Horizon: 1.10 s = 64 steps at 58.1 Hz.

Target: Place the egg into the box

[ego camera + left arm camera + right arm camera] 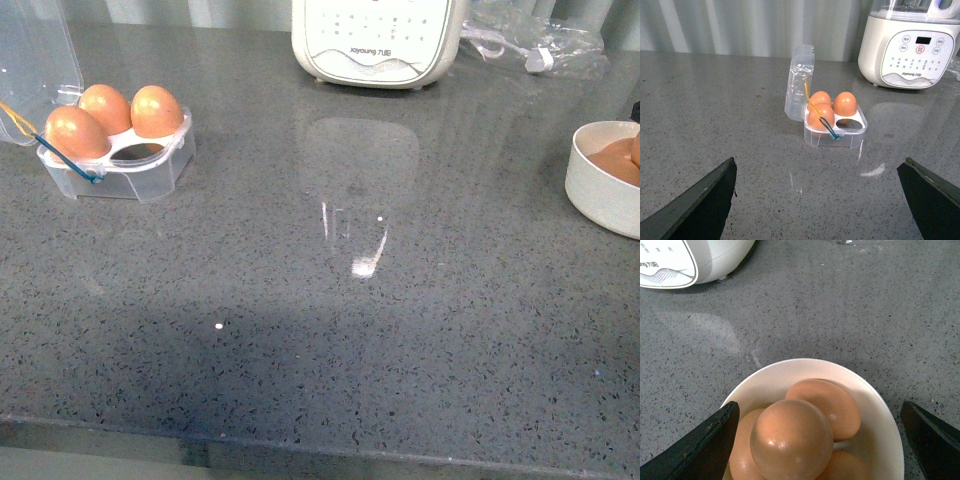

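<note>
The box (130, 165) is a clear four-cell carton at the table's left, with its lid (35, 55) hinged open. It holds three brown eggs (155, 110), and one front cell (138, 152) is empty. It also shows in the left wrist view (836, 134), well ahead of my open, empty left gripper (819, 162). My right gripper (820, 405) is open above the white bowl (880, 430), its fingers to either side of it. The bowl holds several brown eggs, and the top egg (790, 440) lies between the fingers. Neither arm shows in the front view.
The white bowl (590, 185) stands at the table's right edge. A white appliance (375, 40) stands at the back centre, with a clear plastic bag (535, 40) to its right. The grey stone table's front edge (320, 450) runs along the bottom.
</note>
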Each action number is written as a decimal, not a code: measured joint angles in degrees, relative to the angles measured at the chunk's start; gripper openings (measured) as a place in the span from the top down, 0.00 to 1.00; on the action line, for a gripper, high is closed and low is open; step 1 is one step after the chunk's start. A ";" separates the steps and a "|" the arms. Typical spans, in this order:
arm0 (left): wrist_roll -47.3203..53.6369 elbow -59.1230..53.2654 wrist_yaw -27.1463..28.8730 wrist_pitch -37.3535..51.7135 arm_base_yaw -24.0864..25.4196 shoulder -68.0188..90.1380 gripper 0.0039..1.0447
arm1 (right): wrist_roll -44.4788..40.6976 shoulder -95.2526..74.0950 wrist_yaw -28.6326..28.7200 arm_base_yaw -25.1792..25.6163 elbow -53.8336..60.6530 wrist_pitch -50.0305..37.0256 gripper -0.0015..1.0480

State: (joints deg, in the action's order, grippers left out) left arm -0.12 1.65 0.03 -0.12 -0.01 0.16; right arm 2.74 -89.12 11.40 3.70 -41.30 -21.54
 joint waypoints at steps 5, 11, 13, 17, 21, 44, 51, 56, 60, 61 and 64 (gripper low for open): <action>0.00 0.00 0.00 0.00 0.00 0.00 0.06 | -0.02 -0.28 0.07 0.00 0.22 -0.20 0.07; 0.00 0.00 0.00 0.00 0.00 0.00 0.06 | -0.07 -0.59 0.15 0.00 0.46 -0.39 0.07; 0.00 0.00 0.00 0.00 0.00 0.00 0.06 | -0.09 -0.68 0.33 0.00 0.57 -0.50 0.07; 0.00 0.00 0.00 0.00 0.00 0.00 0.06 | -0.26 -0.90 0.35 0.00 0.74 -0.72 0.07; 0.00 0.00 0.00 0.00 0.00 0.00 0.06 | -0.46 -1.01 0.33 0.00 0.87 -0.90 0.07; 0.00 0.00 0.00 0.00 0.00 0.00 0.06 | -0.98 -1.42 -0.68 -0.66 1.01 -1.75 0.39; 0.00 0.00 0.00 0.00 0.00 0.00 0.06 | -1.14 -1.42 -0.74 -0.94 1.01 -1.75 0.57; 0.00 0.00 0.00 0.00 0.00 0.00 0.06 | -1.22 -1.36 -0.68 -1.09 1.07 -1.73 0.58; 0.00 0.00 0.00 0.00 0.00 0.00 0.06 | -1.27 -0.81 -0.59 -1.25 1.27 -1.36 0.58; 0.00 0.00 0.02 0.00 0.00 0.00 0.06 | -1.27 -0.55 -0.57 -1.31 1.31 -1.25 0.58; 0.00 0.00 0.00 0.00 0.00 0.00 0.06 | -1.36 0.02 -0.57 -1.49 1.38 -0.87 0.58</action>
State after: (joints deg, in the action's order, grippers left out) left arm -0.12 1.65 0.03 -0.12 -0.01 0.16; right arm 1.39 -89.10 10.83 2.22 -39.92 -22.41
